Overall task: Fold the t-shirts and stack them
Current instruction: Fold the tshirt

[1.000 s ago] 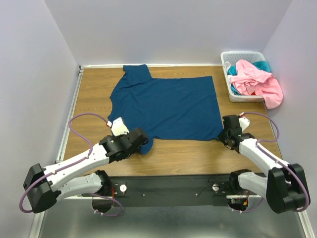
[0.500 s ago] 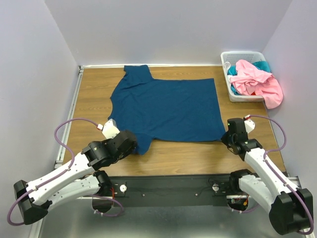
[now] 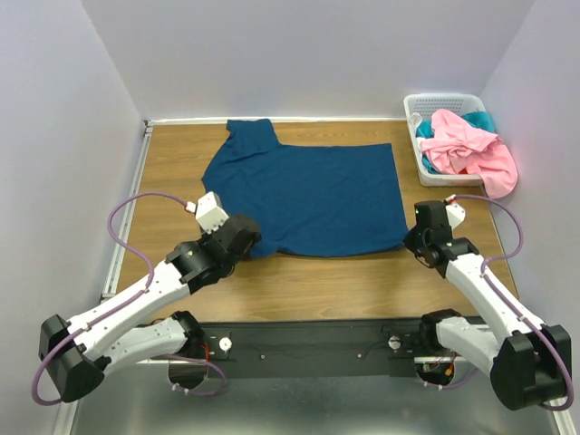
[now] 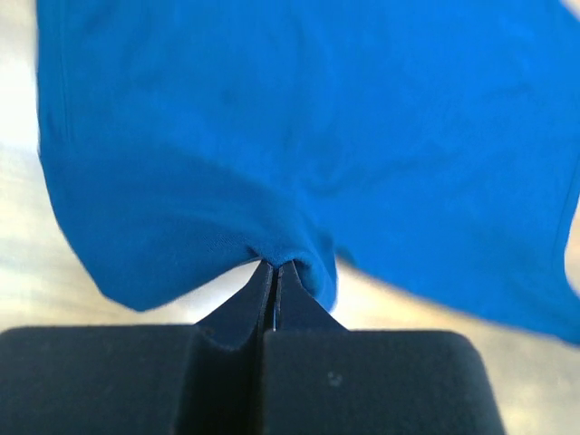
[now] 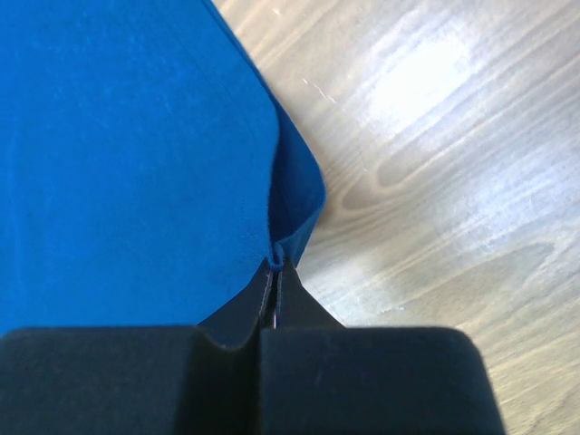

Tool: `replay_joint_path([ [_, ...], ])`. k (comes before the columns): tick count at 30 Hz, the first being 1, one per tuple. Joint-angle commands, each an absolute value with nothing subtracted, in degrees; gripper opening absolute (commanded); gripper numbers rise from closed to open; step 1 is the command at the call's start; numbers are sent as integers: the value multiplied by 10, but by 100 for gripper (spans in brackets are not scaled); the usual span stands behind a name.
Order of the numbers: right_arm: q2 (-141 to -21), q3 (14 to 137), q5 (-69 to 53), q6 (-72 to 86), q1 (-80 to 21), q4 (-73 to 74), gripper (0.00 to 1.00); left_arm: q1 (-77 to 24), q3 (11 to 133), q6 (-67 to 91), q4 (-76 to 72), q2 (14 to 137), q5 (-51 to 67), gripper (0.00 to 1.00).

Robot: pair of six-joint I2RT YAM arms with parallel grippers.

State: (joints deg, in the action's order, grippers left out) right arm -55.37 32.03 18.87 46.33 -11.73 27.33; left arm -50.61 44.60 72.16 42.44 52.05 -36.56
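Observation:
A large dark navy-teal t-shirt [image 3: 308, 195] lies spread flat on the wooden table, plain side up; no print shows. My left gripper [image 3: 243, 243] is shut on its near left sleeve edge [image 4: 276, 254]. My right gripper [image 3: 412, 241] is shut on its near right hem corner [image 5: 281, 254]. A pink t-shirt [image 3: 471, 149] is heaped in and over the white basket [image 3: 439, 176] at the far right, with a brighter teal one [image 3: 480, 118] under it.
The white slatted basket stands against the right wall at the back. Grey walls close the table on the left, back and right. Bare wood [image 3: 344, 281] lies between the shirt's near edge and the arm bases.
My left gripper moved away from me along the shirt's near left edge, carrying the sleeve cloth with it. My right gripper shifted slightly while holding the hem corner.

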Motion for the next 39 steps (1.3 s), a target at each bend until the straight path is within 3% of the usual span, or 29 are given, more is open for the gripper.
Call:
replay_joint_path([
  [1, -588, 361, 223, 446, -120, 265, 1, -452, 466, 615, 324, 544, -397, 0],
  [7, -652, 416, 251, 440, -119, 256, 1, -360, 479, 488, 195, 611, -331, 0],
  [16, -750, 502, 260, 426, -120, 236, 1, -294, 533, 418, 159, 707, -309, 0],
  [22, -799, 541, 270, 417, -120, 230, 1, -267, 549, 356, 78, 762, -257, 0],
  [39, -918, 615, 267, 398, -116, 225, 1, -212, 636, 247, 28, 912, -185, 0],
])
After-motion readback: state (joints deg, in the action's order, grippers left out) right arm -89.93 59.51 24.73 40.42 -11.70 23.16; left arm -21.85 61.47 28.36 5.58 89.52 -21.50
